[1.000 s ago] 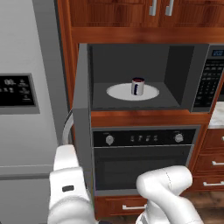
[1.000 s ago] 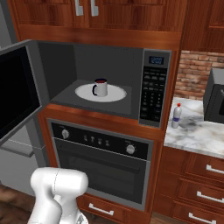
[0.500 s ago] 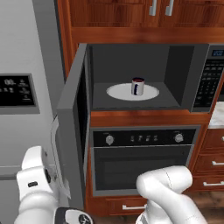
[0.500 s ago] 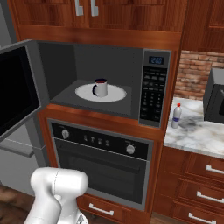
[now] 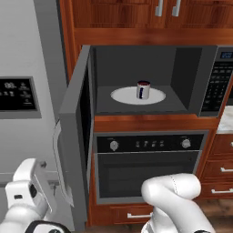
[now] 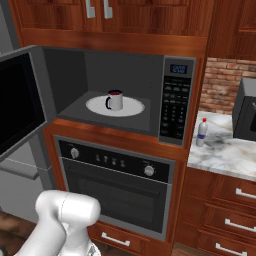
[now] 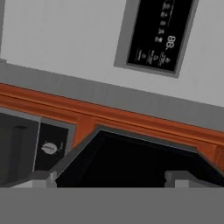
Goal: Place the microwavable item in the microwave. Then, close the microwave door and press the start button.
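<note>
The white cup with a dark red top stands upright on the white turntable inside the microwave. The microwave door stands swung out to the left, its silver bar handle on the outer side. My gripper is low at the left, just outside the handle. Its tips stand wide apart, open, with nothing between them. The hand view looks across the door's dark window.
The oven with knobs sits under the microwave. The grey fridge with its black panel is close on the left. A slim bottle and a dark toaster-oven box stand on the marble counter at right.
My hand has moved left and down, to beside the door's handle. The door's near end shows wider in the left base view than a second ago. The cup has not moved.
</note>
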